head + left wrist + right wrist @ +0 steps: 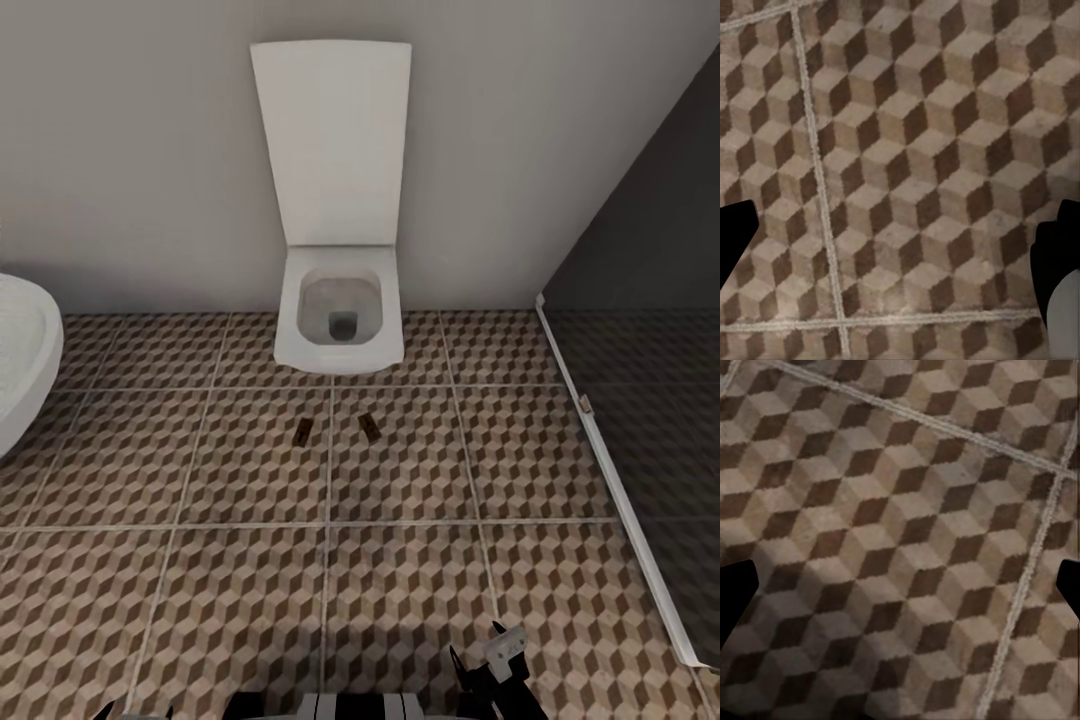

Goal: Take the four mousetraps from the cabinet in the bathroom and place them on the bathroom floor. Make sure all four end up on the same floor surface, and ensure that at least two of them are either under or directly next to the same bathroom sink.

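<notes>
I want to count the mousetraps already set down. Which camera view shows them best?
The head view: two mousetraps lie side by side on the bathroom floor, just in front of the toilet. Both wrist views show patterned floor tiles between open end effector fingers, with no mousetrap on them.

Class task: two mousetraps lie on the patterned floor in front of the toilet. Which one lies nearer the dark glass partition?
The right-hand mousetrap, just right of the grout line in the head view. The other mousetrap lies left of that line, towards the white sink.
</notes>
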Tool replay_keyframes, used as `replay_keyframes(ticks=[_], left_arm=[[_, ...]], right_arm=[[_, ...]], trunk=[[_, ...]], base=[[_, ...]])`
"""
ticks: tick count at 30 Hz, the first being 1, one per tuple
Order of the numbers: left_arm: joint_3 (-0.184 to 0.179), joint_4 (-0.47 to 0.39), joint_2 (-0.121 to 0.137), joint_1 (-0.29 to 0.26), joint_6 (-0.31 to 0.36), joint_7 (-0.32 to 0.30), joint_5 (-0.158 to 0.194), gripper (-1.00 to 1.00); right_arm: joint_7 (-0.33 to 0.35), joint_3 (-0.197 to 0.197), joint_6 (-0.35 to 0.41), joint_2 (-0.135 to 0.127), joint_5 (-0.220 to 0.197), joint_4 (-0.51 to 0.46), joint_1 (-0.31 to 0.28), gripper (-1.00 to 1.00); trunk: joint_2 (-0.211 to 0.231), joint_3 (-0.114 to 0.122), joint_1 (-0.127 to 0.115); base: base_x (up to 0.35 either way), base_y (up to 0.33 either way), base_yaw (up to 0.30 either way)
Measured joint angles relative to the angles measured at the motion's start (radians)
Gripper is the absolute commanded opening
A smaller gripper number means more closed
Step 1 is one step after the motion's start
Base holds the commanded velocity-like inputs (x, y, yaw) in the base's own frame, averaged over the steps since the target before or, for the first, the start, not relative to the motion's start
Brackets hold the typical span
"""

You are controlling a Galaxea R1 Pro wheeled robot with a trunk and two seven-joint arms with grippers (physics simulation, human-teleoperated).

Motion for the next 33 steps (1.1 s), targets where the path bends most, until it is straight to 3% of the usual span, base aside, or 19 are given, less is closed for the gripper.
replay_keyframes(ticks=[33], left_arm=[[0.001,0.002,-0.003,0.0,0.002,0.0,0.002,1.0]], right_arm=[[0.0,0.001,0.001,0.002,-0.004,0.001,0.0,1.0]], trunk=[[0.231,0.103,-0.127]], base=[[0.0,0.0,0.0]])
